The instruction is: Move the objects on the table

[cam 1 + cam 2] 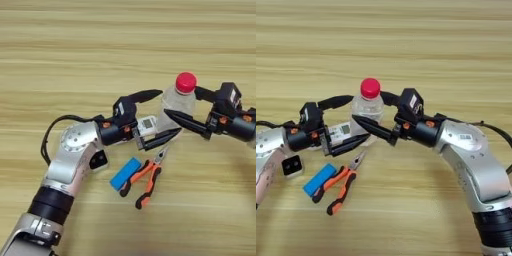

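A clear plastic bottle [176,106] with a red cap [186,82] stands upright mid-table. My right gripper [183,103] comes in from the right with one finger on each side of it, shut on the bottle. From the left, my left gripper [159,116] is open, fingers spread wide. The white remote control [147,124] lies on the table beneath those fingers, and their tips reach the bottle's left side. Just in front lie the orange-handled pliers [145,180] and the blue block [126,173]. A small black cube [292,165] sits by my left forearm.
The light wood-grain table [125,45] stretches wide behind the bottle and in front of the pliers. My left arm [70,165] crosses the near left, and my right arm [476,165] crosses the near right.
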You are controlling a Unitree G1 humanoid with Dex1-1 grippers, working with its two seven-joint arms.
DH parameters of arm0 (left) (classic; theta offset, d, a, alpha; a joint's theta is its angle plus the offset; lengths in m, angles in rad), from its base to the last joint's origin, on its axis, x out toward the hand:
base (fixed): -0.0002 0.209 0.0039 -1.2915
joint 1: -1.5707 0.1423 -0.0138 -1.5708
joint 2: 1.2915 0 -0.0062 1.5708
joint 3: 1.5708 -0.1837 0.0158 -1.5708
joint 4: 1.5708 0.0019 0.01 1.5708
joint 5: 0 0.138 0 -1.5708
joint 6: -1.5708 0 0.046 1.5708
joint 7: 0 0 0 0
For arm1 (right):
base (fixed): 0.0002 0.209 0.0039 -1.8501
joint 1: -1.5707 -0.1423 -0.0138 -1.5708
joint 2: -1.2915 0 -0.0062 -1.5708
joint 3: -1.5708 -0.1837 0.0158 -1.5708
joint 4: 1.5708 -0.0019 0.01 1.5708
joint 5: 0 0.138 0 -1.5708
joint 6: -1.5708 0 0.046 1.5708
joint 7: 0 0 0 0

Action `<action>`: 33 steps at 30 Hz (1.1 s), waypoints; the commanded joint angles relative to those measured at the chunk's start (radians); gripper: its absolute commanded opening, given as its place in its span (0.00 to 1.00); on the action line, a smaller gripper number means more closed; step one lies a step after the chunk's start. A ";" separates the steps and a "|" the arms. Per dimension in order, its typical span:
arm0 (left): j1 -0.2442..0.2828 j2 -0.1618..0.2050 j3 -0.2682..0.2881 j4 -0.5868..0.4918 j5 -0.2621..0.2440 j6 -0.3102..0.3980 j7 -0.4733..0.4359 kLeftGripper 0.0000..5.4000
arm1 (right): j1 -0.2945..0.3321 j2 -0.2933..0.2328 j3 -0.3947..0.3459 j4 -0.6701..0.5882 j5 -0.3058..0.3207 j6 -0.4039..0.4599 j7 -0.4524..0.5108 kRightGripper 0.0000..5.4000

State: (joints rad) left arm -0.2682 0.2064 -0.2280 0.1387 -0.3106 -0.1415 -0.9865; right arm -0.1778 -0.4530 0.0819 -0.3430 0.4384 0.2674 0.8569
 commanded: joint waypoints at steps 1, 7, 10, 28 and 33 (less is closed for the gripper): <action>-0.014 0.010 -0.017 0.009 0.026 -0.006 -0.010 1.00 | -0.019 0.006 -0.002 -0.032 0.024 -0.001 0.001 0.59; -0.013 0.007 -0.030 0.017 0.041 -0.016 -0.017 1.00 | -0.019 0.010 0.002 -0.037 0.023 -0.002 0.001 0.59; -0.014 0.005 -0.031 0.021 0.044 -0.021 -0.016 0.94 | -0.017 0.012 0.005 -0.038 0.023 -0.003 0.001 0.59; -0.016 -0.006 -0.038 0.039 0.053 -0.042 0.001 0.64 | -0.008 0.014 0.007 -0.031 0.021 -0.012 0.017 0.59; -0.017 -0.009 -0.038 0.042 0.054 -0.045 0.004 0.60 | -0.007 0.014 0.005 -0.030 0.023 -0.014 0.020 0.59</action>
State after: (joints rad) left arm -0.2689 0.2020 -0.2548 0.1715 -0.2765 -0.1745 -0.9833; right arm -0.1738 -0.4396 0.0944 -0.3543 0.4385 0.2712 0.8664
